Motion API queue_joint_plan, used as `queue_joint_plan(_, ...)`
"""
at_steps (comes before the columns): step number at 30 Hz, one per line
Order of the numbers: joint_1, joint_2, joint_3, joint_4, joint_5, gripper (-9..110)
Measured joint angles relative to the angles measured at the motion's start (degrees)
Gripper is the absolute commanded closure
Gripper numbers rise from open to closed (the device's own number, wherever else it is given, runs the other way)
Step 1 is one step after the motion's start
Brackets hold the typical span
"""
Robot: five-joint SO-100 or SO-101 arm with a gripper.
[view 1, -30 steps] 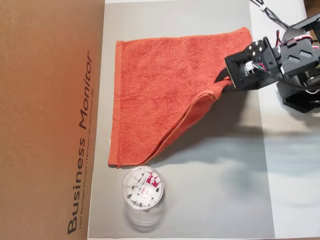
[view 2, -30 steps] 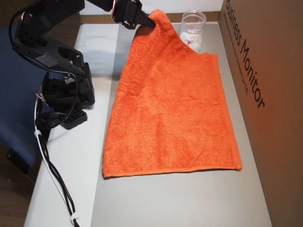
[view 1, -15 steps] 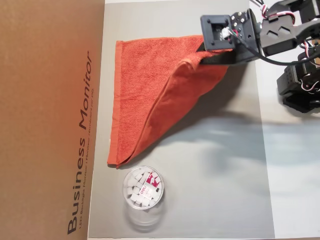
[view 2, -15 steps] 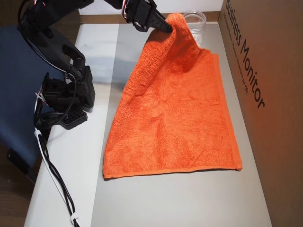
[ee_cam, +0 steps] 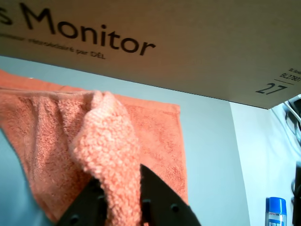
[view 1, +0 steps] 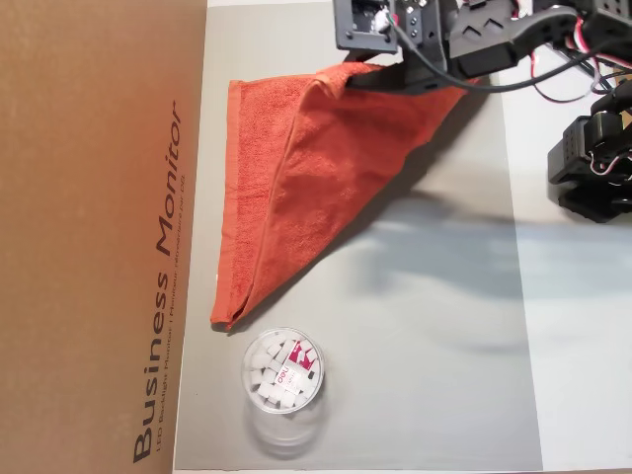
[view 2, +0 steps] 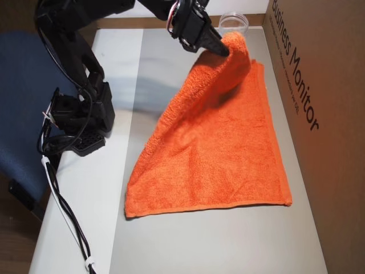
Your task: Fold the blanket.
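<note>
The orange-red terry blanket (view 1: 326,168) lies on the grey mat (view 1: 434,336) next to the cardboard box. One corner is lifted and drawn over the rest, so the cloth hangs in a slanted sheet. My gripper (view 1: 360,77) is shut on that lifted corner at the top of the overhead view. In the wrist view the black fingers (ee_cam: 160,200) pinch a fuzzy fold of blanket (ee_cam: 113,146). In the other overhead view the gripper (view 2: 223,50) holds the corner up near the far end, and the blanket (view 2: 222,160) spreads flat toward the near edge.
A cardboard box (view 1: 99,237) marked "Business Monitor" borders the mat; it also shows in the other overhead view (view 2: 325,114). A round clear container (view 1: 282,373) of white pieces stands by the blanket's corner. The arm base (view 2: 80,120) sits beside the mat. A blue can (ee_cam: 276,209) stands far right.
</note>
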Motion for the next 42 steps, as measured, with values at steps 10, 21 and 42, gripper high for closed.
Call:
queue_joint_plan(10,4.3,-12.4,-10.1,0.0,0.0,102)
queue_joint_plan(21,8.3,-27.0,-22.3,0.0,0.0,102)
queue_joint_plan(42,12.7,-47.3,-29.5,-10.3,23.4,102)
